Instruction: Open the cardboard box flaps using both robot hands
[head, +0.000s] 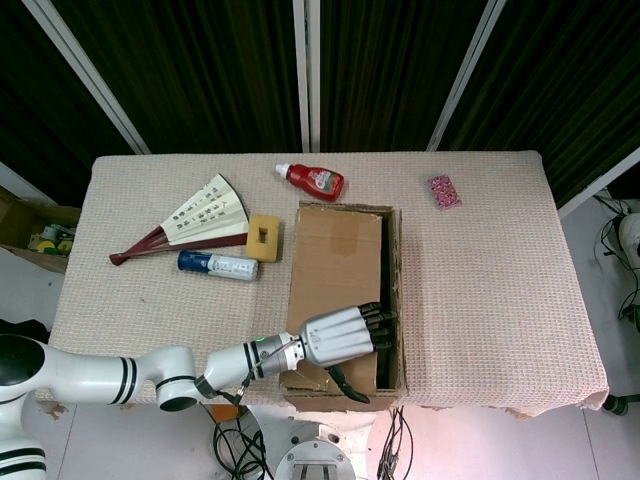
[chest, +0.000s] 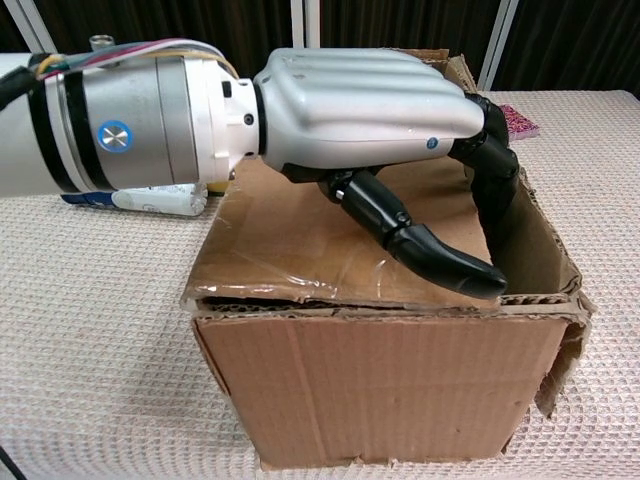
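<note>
The cardboard box (head: 337, 250) stands at the table's near middle, seen front-on in the chest view (chest: 380, 390). Its left flap (chest: 300, 235) lies closed and flat; a dark gap runs along the box's right side (head: 390, 290). My left hand (head: 338, 335) reaches in from the left and lies palm-down over the near end of that flap (chest: 360, 95). Its dark fingertips (chest: 495, 175) curl down over the flap's right edge into the gap. The thumb (chest: 440, 262) points along the flap's top near the front edge. Nothing is pinched. My right hand shows in neither view.
On the table left of the box lie a folding fan (head: 190, 222), a yellow block (head: 264, 238) and a blue-and-white bottle (head: 218, 264). A red sauce bottle (head: 314, 180) lies behind the box, a pink packet (head: 443, 191) at the far right. The box nearly touches the table's front edge.
</note>
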